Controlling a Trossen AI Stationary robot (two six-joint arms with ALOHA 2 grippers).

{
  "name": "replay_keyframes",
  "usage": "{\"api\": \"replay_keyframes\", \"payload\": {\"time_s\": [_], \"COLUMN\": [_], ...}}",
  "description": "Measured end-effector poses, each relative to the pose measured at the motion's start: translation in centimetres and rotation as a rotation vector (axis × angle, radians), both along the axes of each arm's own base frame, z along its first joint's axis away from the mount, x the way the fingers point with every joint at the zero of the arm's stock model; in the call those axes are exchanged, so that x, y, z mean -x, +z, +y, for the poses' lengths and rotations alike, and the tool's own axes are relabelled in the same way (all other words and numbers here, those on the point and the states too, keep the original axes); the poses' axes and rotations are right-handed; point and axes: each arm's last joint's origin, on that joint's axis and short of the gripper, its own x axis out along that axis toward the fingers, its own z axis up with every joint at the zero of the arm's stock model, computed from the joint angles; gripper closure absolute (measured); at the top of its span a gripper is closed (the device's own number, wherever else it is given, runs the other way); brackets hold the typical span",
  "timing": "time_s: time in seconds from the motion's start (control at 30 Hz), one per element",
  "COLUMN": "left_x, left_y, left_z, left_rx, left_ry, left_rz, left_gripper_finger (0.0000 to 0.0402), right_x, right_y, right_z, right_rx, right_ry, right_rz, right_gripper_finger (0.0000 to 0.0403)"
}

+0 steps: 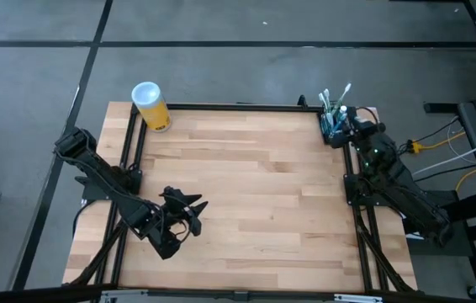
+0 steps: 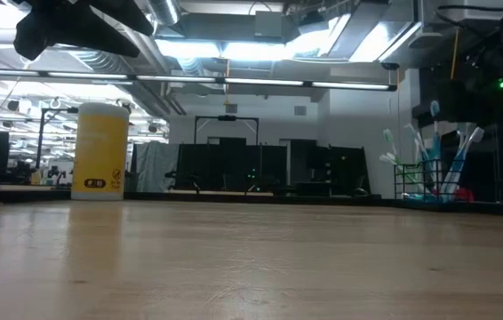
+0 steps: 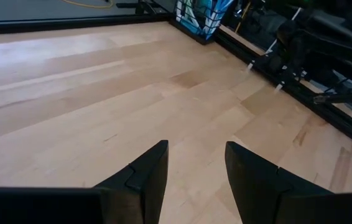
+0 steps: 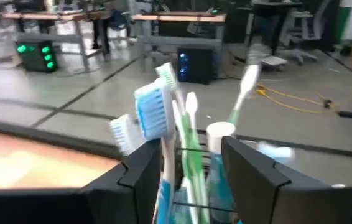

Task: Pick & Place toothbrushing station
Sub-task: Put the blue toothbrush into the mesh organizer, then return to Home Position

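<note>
Toothbrushing station (image 1: 335, 124) stands upright at the table's far right corner, close to the spread fingers of the right gripper (image 1: 347, 126) (not yet clamped); left gripper (image 1: 189, 215), fingers apart, waits well apart.

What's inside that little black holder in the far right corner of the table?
The black holder has several toothbrushes standing upright in it, bristles up. Their lower ends are visible below the right gripper, whose fingers sit near the brush heads.

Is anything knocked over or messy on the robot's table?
Nothing is spilled or knocked over. The yellow cup stands upright at the far left corner. The toothbrushing station stands upright at the far right corner, its toothbrushes leaning different ways, which looks normal. The right gripper is right at it.
</note>
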Motion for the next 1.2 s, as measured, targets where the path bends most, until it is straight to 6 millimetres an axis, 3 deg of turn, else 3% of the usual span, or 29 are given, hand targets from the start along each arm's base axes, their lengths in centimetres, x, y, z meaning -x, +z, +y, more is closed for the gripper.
{"api": "replay_keyframes", "payload": {"time_s": [0.3,0.83,0.93,1.03,1.2], "left_x": [0.1,0.4,0.4,0.4,0.4], "left_y": [0.5,1.2,1.2,1.1,1.2], "left_z": [0.3,0.5,0.5,0.5,0.1], "left_rx": [0.012,-0.018,-0.019,-0.013,-0.051], "left_ry": [0.003,-0.023,-0.024,-0.037,-0.115], "left_rz": [-0.01,0.007,0.008,0.022,0.084], "left_gripper_finger": [0.0247,0.0247,0.0247,0.0247,0.0247], "right_x": [0.1,-0.8,-1.1,-1.7,-2.8], "right_y": [-0.7,-0.8,-0.8,-0.4,1.3], "right_z": [-0.2,0.2,0.4,0.8,1.9], "right_rx": [-0.092,-0.237,-0.288,-0.325,-0.153], "right_ry": [-0.093,0.153,0.241,0.439,0.883], "right_rz": [-0.055,-0.261,-0.311,-0.357,-0.378], "right_gripper_finger": [0.0234,0.0234,0.0234,0.0234,0.0234]}}
